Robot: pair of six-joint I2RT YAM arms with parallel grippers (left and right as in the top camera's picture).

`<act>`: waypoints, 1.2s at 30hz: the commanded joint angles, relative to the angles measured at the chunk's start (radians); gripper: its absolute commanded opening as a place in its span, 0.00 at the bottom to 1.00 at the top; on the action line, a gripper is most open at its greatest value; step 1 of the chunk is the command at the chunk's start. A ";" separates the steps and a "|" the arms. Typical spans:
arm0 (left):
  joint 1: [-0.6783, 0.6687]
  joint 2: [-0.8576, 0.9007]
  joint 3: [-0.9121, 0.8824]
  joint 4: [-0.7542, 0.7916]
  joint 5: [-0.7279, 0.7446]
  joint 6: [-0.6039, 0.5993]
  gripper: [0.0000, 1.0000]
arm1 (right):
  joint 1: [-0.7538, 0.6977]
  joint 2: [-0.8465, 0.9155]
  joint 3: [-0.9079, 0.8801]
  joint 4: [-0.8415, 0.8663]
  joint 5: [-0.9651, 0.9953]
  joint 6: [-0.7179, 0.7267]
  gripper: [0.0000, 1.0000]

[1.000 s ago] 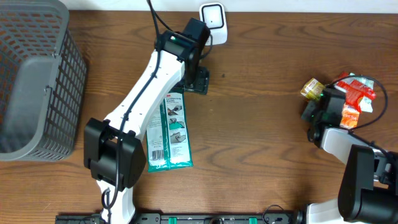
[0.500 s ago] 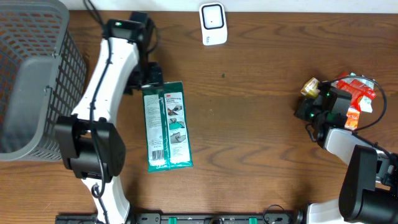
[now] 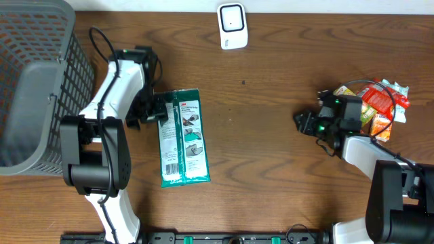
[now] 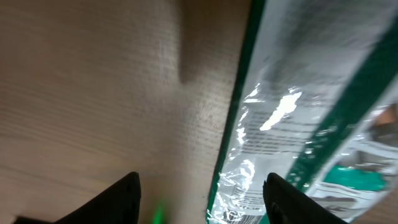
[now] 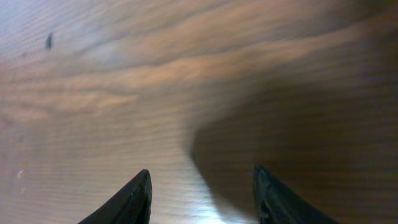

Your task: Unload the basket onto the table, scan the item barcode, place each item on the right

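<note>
Far left on the table sits a grey mesh basket, pushed up against the edge, with nothing lying inside it.

Just to the right of the basket the white left arm reaches up along the table and bends back down. Its left pincer sits at the upper left edge of the green-and-white packet. From the wrist view, the left pincer stands open, its two dark fingertips well apart. The packet's shiny green border runs up between them, one tip over bare wood and the other over the plastic. I can't tell whether either tip is actually touching the wrapper, and nothing is clamped.

The packet itself lies flat on the table, long side running away from me, a little left of centre, printed face up. Up at the far edge, beyond the packet and somewhat to its right, is the small white scanner. It is well apart from the packet.

Across a wide stretch of bare wood comes the right pincer, pointing leftward, low over the table. Its wrist view shows the right pincer partly open, with only wood grain and its own shadow between the tips, so it holds nothing.

Behind it, at the far right, is a heap of colourful snack packets, red, orange and yellow, jumbled together.
</note>
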 commanded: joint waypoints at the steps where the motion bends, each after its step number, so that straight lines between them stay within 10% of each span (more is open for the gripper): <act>1: 0.005 0.011 -0.088 0.052 -0.012 -0.001 0.60 | 0.075 -0.018 0.061 -0.080 -0.030 -0.013 0.48; 10: 0.005 0.011 -0.215 0.234 -0.012 -0.001 0.08 | 0.257 -0.018 0.090 -0.132 -0.053 0.049 0.45; 13: 0.005 0.011 -0.225 0.266 -0.012 0.000 0.07 | 0.310 -0.018 0.092 -0.105 -0.138 0.069 0.45; 17: 0.005 0.011 -0.241 0.331 -0.012 0.003 0.08 | 0.337 -0.018 0.092 -0.026 -0.316 0.196 0.76; 36: -0.059 0.011 -0.340 0.408 0.154 -0.019 0.08 | 0.520 -0.013 0.089 -0.153 -0.158 0.314 0.65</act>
